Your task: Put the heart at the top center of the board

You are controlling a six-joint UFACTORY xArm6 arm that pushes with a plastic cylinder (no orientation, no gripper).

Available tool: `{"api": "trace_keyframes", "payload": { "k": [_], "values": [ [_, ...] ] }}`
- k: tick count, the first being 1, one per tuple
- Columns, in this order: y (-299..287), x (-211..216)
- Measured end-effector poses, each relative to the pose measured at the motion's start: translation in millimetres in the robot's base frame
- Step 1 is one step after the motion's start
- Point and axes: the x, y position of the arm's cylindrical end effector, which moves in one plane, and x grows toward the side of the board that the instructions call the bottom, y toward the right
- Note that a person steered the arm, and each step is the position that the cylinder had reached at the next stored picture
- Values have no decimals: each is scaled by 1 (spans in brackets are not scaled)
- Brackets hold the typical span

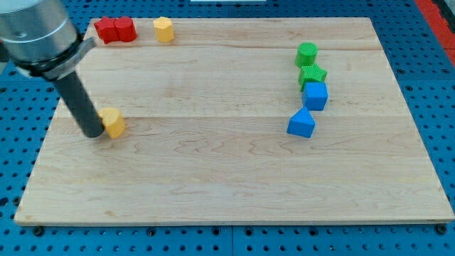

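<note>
In the camera view, our tip [94, 133] rests on the pale wooden tabletop [227, 178], touching the left side of the yellow heart-shaped block [112, 122] at the view's left, mid-height. We carry no claw, only the rod. Two red blocks [115, 30] and a yellow block [163, 29] sit top left.

Bright even light, soft shadows, sharp focus, no glare.
</note>
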Motion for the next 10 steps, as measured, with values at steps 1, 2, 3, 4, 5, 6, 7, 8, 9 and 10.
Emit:
{"api": "trace_keyframes", "payload": {
  "k": [1, 2, 3, 4, 5, 6, 7, 8, 9, 10],
  "values": [
    [25, -21],
    [61, -22],
    [83, -38],
    [94, -78],
    [106, -111],
    [123, -123],
    [137, -131],
    [143, -119],
    [167, -119],
    [179, -151]
  ]
}}
